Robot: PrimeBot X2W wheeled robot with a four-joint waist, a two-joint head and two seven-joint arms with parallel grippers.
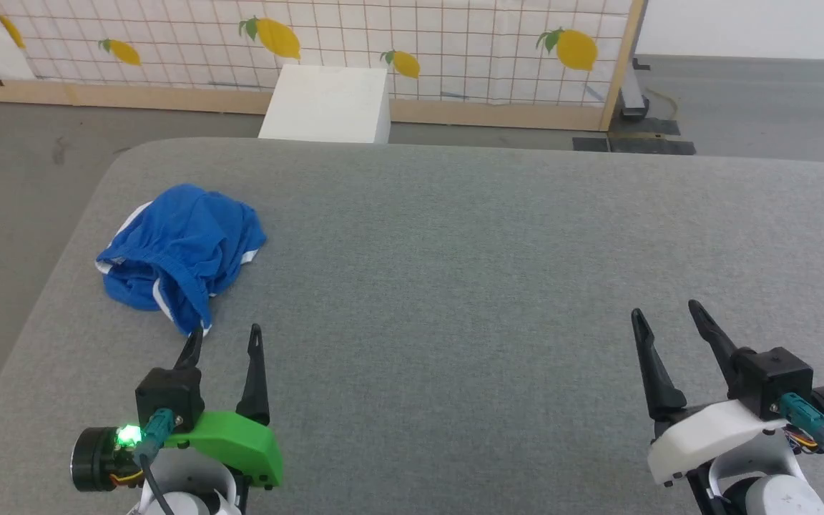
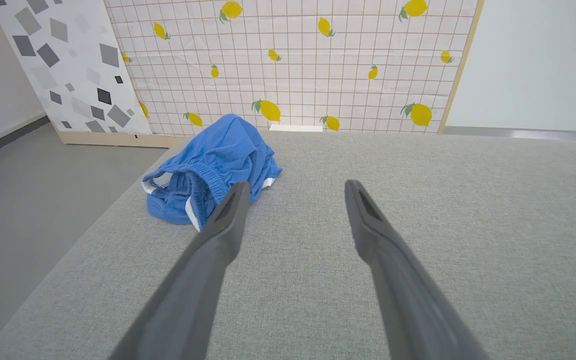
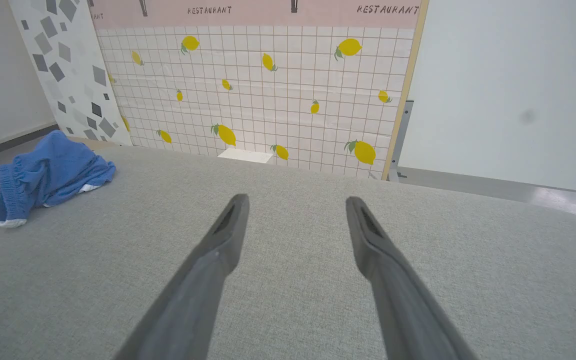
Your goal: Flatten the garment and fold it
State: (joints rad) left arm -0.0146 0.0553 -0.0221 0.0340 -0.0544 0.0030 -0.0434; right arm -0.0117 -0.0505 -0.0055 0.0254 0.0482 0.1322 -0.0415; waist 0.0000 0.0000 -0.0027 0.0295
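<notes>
In the head view, the left gripper (image 1: pixel 226 330) is seen at the lower left, mounted on a green bracket, and its two dark fingers are held well apart with nothing between them. The right gripper (image 1: pixel 664 309) is seen at the lower right on a white bracket, its fingers likewise spread and empty, over bare grey table (image 1: pixel 455 272). The blue shorts (image 1: pixel 176 247) are found bunched in a heap near the table's left edge, with white trim showing at the folds. Their near edge lies just beside the left gripper's outer fingertip; whether they touch cannot be told. Beyond the table's far edge a white box (image 1: pixel 330 104) is set on the floor against a lemon-patterned wall panel (image 1: pixel 419 43).

In the left wrist view, the spread fingers are seen over the grey cloth, and the crumpled shorts (image 2: pixel 208 167) are partly covered by the left-hand finger, elastic waistband turned toward the camera.

In the right wrist view, the fingers are again seen parted above bare cloth, and the shorts (image 3: pixel 48 172) are placed well apart from them, at the far left edge.
</notes>
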